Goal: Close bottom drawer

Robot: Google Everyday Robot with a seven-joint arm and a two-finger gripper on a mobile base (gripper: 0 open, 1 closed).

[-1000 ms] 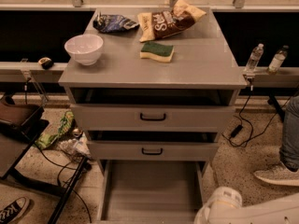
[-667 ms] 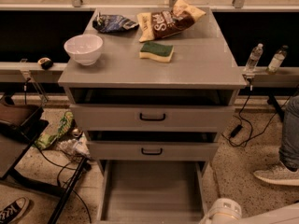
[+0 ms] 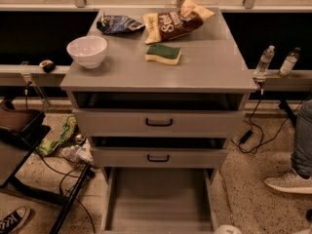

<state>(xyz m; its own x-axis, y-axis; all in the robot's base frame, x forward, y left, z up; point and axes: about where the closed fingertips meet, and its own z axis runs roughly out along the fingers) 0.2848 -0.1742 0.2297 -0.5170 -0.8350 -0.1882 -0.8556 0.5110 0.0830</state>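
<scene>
The grey cabinet (image 3: 161, 74) stands in the middle of the camera view. Its bottom drawer (image 3: 158, 199) is pulled far out toward me. Its long flat grey tray shows, and its front and handle are cut off by the lower edge. The middle drawer (image 3: 158, 157) and the top drawer (image 3: 158, 122), each with a black handle, sit above it. My gripper is out of view. Only a white piece of my arm (image 3: 227, 229) shows at the bottom edge, right of the tray.
On the cabinet top lie a white bowl (image 3: 87, 50), a green-and-yellow sponge (image 3: 164, 53), a brown snack bag (image 3: 178, 21) and a blue bag (image 3: 118, 24). A dark stand (image 3: 19, 145) and cables are at left. A person's shoe (image 3: 287, 182) is at right. Two bottles (image 3: 265, 60) stand on the ledge.
The white part of my arm at the bottom right has sunk lower and is nearly out of the picture. The drawers have not moved.
</scene>
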